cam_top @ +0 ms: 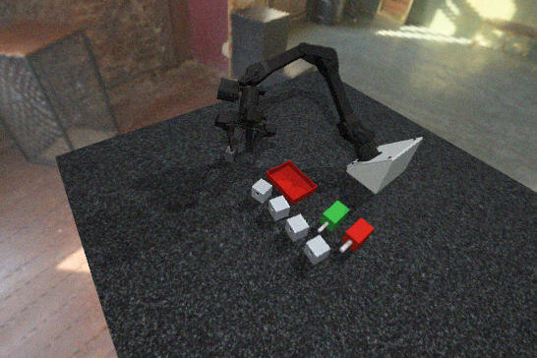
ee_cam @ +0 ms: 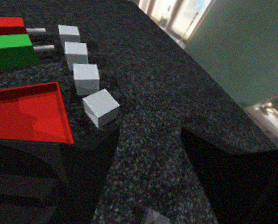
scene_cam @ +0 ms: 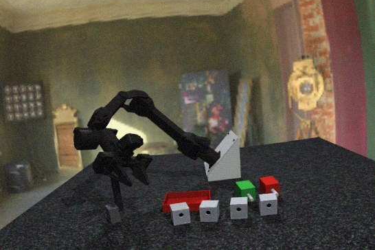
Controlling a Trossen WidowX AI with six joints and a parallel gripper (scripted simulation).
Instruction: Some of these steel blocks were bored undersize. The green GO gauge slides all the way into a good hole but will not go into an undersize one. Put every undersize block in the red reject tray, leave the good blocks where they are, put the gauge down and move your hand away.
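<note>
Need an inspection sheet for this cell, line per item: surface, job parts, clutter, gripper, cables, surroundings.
Surface: dark speckled table, no damage seen.
Job parts: four steel blocks in a row, holes visible; red tray, no block inside; green gauge lying unheld beside a red gauge.
Clutter: small grey block and dark upright post near the gripper.
Gripper: open.
Cables: nothing seen.
Surroundings: brick wall, window, bin, cabinet.
</note>
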